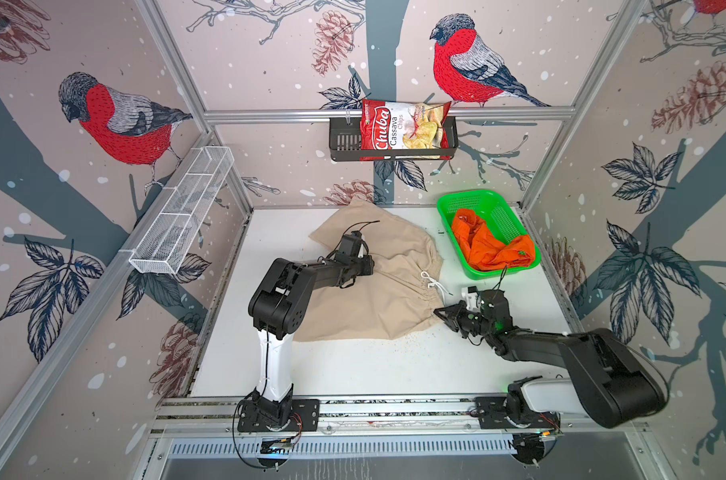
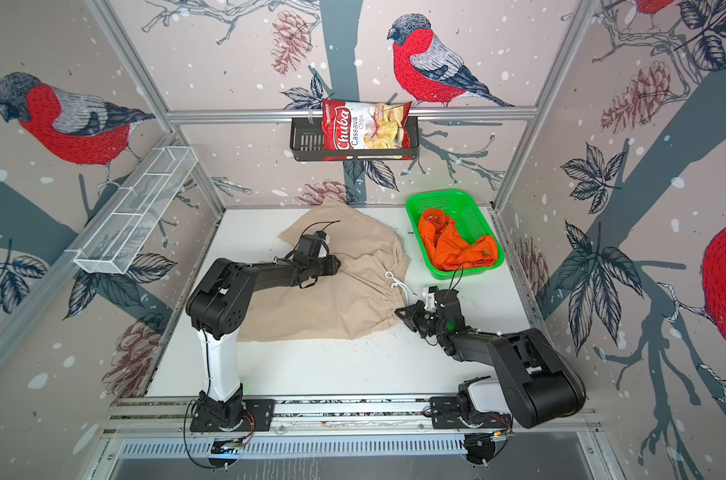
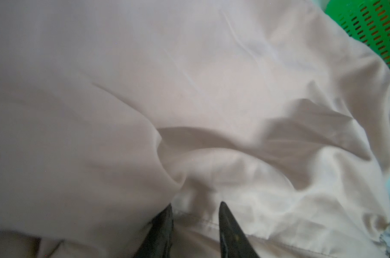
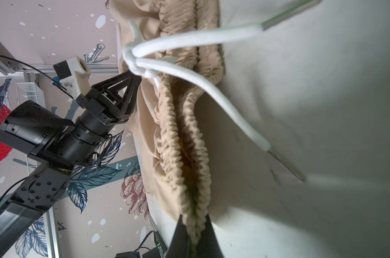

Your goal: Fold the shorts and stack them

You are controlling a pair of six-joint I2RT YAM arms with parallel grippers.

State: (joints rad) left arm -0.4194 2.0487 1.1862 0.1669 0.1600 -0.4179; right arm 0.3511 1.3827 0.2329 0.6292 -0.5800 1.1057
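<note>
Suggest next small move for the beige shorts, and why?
Probably lift the right gripper slightly and carry its corner toward the back: it is shut on the near waistband end of the beige shorts, which lie unfolded, while the left gripper is still part open at the cloth mid-garment.

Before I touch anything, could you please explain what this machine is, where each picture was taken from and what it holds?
These are two robot arms at a white table. Two pictures look down on the whole scene; the other two come from a camera on each arm's wrist. A pair of beige shorts lies spread on the table; orange shorts lie crumpled in a green basket. The right end effector is shut on the beige shorts' gathered waistband, near its white drawstring. The left end effector is part open, holding nothing, at a bunched fold of the same shorts.
</note>
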